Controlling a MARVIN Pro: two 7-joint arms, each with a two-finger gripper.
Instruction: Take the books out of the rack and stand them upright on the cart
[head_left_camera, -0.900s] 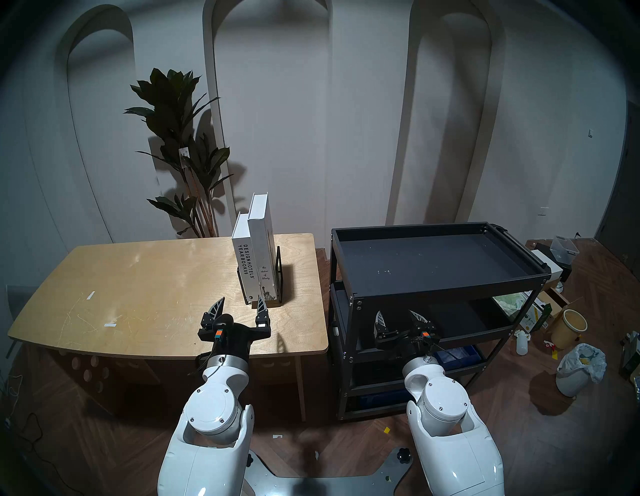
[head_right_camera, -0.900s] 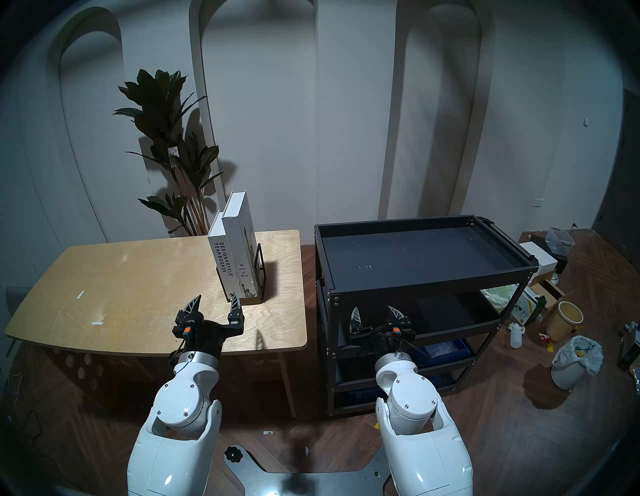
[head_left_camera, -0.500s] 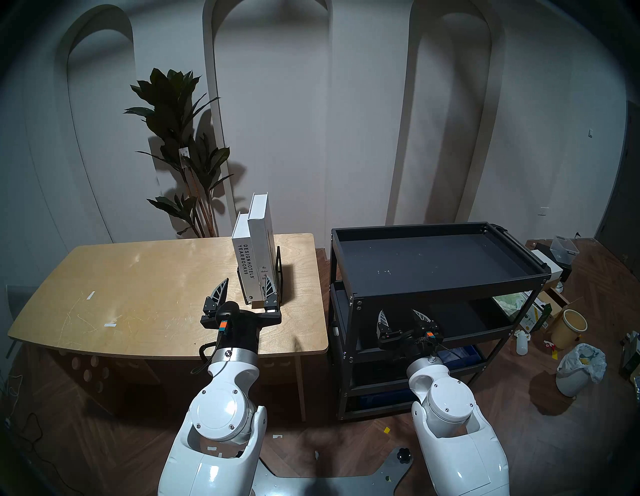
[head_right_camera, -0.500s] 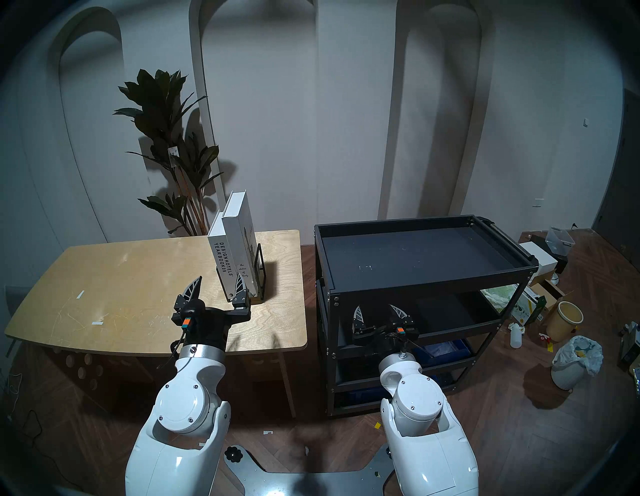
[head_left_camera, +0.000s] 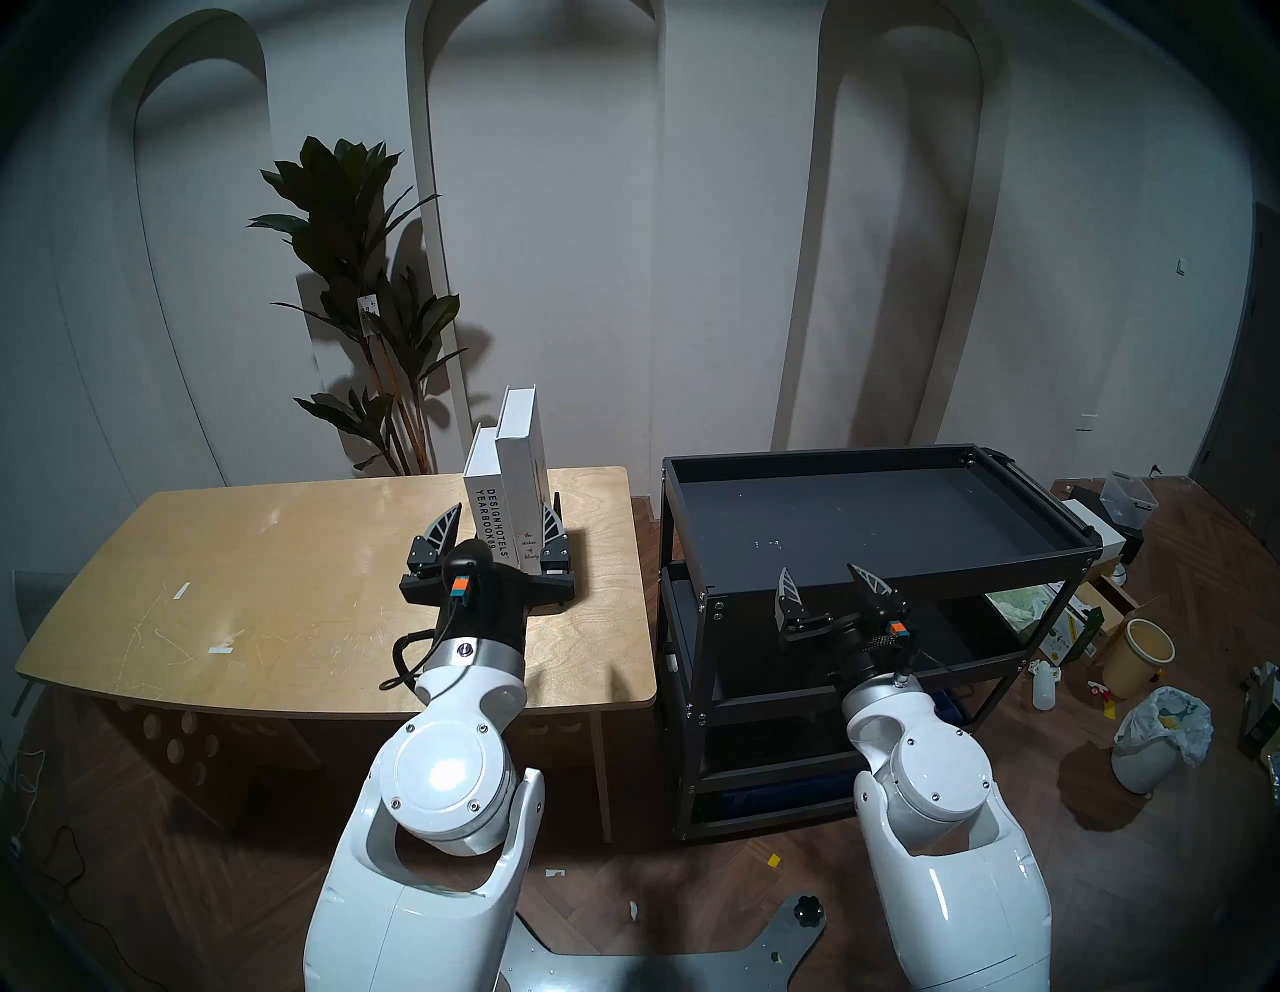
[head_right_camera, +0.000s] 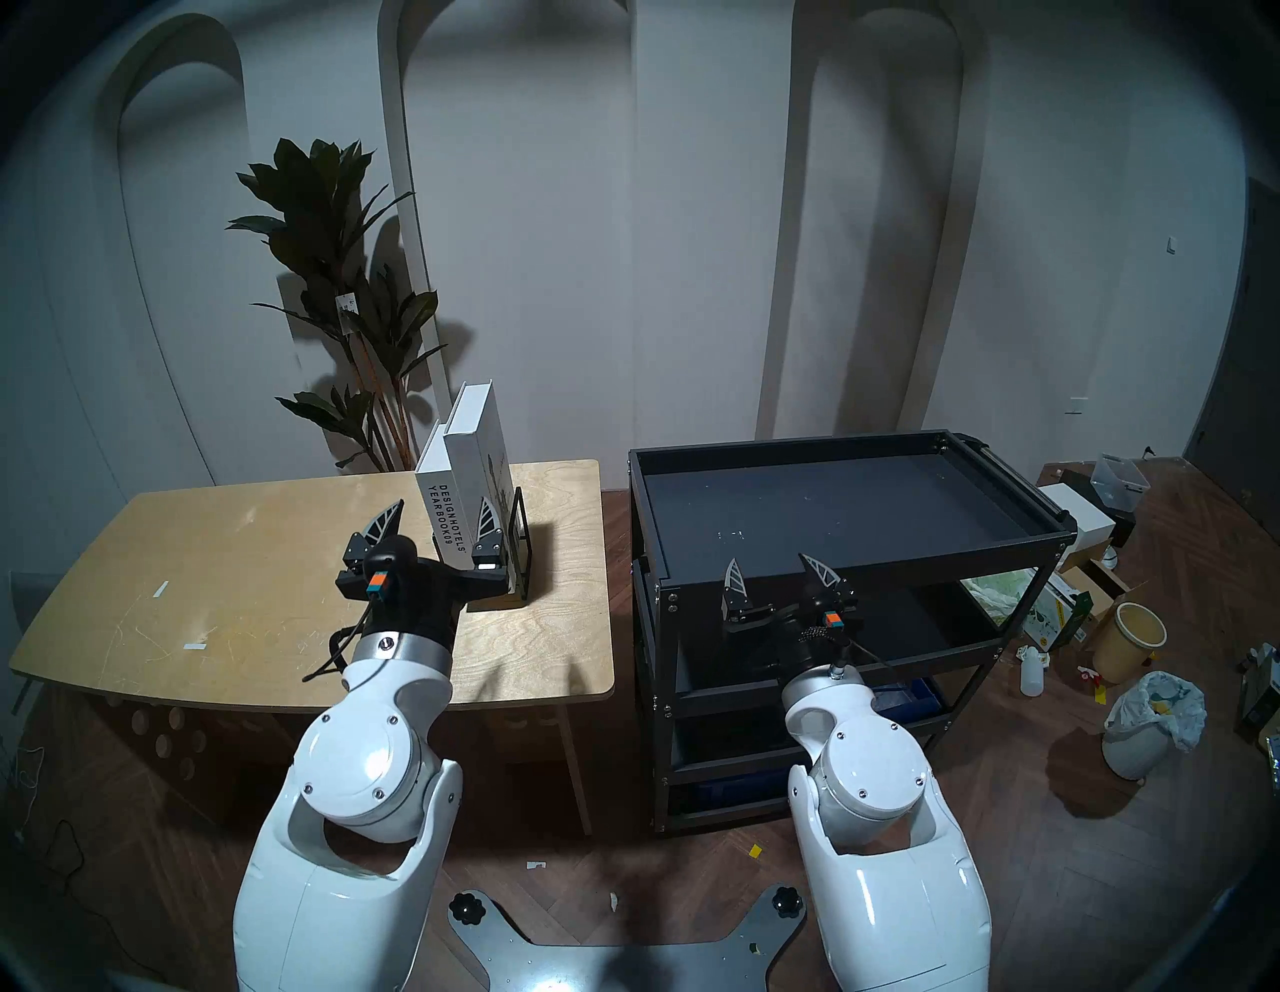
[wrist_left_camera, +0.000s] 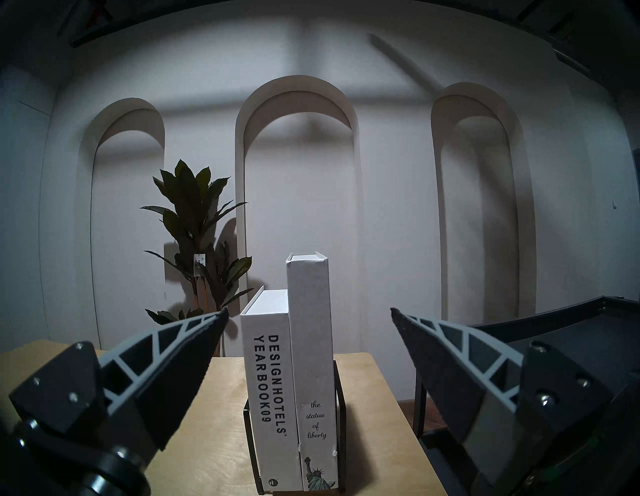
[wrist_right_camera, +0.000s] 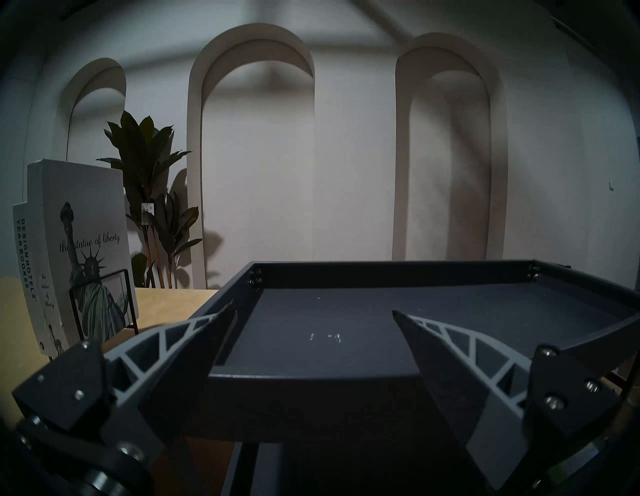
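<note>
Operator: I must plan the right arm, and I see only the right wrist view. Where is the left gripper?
Observer: The left gripper is open and faces the spines of the books. Both spines lie in the gap between its fingers, and neither finger touches them.
Operator: Does the rack hold both books?
Observer: Yes. In the left wrist view, the rack frames the bottom of both spines.

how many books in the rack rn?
2, both upright in the black wire rack on the wooden table: DESIGNHOTELS YEARBOOK 09 on the left, the taller Statue of Liberty book right. None visibly hidden.
</note>
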